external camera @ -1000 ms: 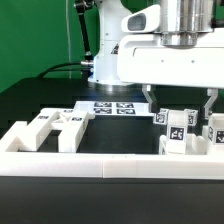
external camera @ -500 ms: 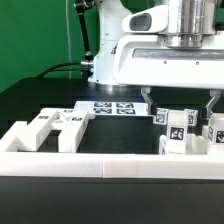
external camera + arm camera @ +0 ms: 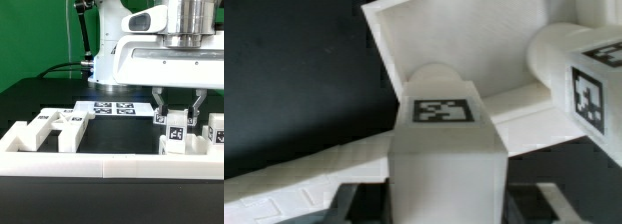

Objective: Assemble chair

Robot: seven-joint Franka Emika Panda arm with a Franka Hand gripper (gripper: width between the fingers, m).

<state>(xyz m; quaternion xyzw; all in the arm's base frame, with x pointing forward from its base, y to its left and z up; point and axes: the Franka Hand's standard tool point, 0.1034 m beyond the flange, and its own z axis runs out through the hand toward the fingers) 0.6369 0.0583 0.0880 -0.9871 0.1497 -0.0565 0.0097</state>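
Eyes on the chair leg (image 3: 175, 127): a chunky white plastic post, square in section, matte and smooth, carrying a black-and-white square tag (image 3: 445, 110) on its face. The wrist view shows it up close, with the far end rounded off like a little dome and the long faces flat and crisp-edged.

The gripper (image 3: 178, 112) is right on top of it. In the exterior view the two dark fingers (image 3: 161, 104) come straight down either side of the leg's upper part, and the wrist view has the post running dead centre between them. The jaws are clamped onto the leg, one on each side face.

The leg stands towards the exterior view's right, just behind the low white border wall (image 3: 110, 163). Just beside it, further to that view's right, is a second tagged piece (image 3: 215, 130), also white and blocky. The wrist view catches that neighbour's tag at an angle, with a flat white panel (image 3: 446, 40) lying under and beyond the leg's rounded end. I can't tell whether the leg touches the panel.

Over on the exterior view's left, well apart from the gripper, sits a cluster of chair pieces (image 3: 55, 125), square bars and slabs in the same plain white plastic. The marker board (image 3: 112, 107) lies flat between the two groups, further back, its tags in two rows.
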